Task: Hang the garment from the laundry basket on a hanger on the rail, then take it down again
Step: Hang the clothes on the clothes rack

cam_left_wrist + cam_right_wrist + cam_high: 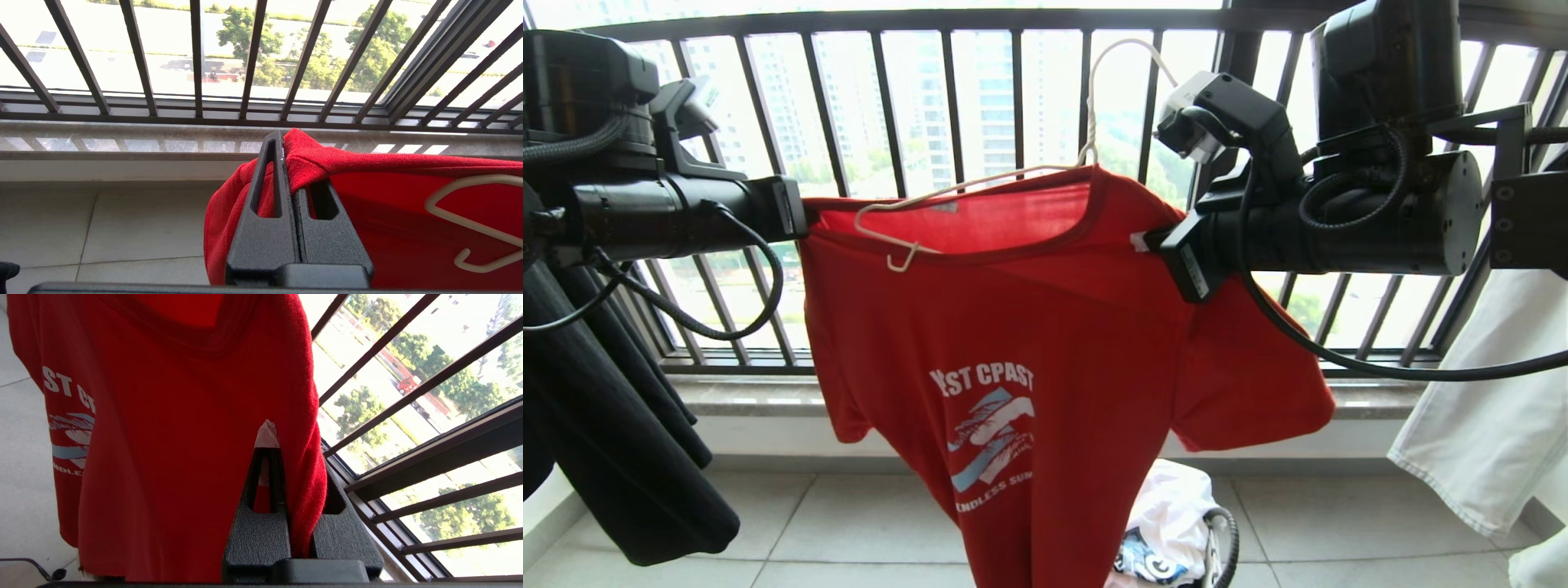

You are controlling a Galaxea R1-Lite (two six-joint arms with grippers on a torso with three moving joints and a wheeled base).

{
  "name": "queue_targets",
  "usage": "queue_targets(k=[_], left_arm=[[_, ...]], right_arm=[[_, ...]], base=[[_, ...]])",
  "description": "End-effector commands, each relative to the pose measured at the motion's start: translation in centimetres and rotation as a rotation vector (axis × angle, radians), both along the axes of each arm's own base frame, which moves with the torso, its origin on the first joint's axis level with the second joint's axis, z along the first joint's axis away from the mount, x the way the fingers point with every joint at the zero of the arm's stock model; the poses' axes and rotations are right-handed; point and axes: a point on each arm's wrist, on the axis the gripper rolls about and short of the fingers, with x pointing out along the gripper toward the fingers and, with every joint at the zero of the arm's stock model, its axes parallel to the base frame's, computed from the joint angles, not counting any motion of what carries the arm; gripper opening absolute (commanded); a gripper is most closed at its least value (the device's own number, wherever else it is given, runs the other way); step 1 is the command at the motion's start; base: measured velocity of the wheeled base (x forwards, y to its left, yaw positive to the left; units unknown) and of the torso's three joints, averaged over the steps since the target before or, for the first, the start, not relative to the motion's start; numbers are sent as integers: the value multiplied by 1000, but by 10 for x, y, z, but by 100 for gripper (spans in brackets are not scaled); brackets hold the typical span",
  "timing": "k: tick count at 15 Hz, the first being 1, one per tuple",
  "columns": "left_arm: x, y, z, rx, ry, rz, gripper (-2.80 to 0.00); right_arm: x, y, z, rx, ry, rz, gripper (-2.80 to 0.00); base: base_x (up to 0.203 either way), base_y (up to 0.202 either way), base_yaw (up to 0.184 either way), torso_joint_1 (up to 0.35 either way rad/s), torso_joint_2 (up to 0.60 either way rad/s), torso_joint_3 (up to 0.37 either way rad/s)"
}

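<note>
Between both grippers' fingers [282,171], garment [1045,327].

Robot body, matte black throughout: left arm [670,216] showing a cylindrical forearm, looping black cable and braided hose. Right arm [1347,220] showing a thicker barrel with bolted end cap, coiled cables, white-tipped wrist camera. Each claw displaying textured, slotted, tapering fingers [267,196].

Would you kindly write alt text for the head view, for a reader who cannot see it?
A red T-shirt is stretched between the left gripper and right gripper, each shut on a shoulder, before a barred window railing. A cream wire hanger sits in its neckline, one end poking out.
</note>
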Motion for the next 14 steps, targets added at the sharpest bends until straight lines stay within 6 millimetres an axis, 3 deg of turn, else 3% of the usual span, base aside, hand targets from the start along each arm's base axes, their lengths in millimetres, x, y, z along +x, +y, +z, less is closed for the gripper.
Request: queue_targets(k=[1,14], left_arm=[[1,0,0,-1,-2,0,-280],[1,0,-8,37,25,-11,-280]], right_arm=[[0,0,3,10,-24,0,-280],[6,-11,28,50,-111,-34,-280]], base=[[0,0,0,0,0,0],[0,0,0,0,0,0]])
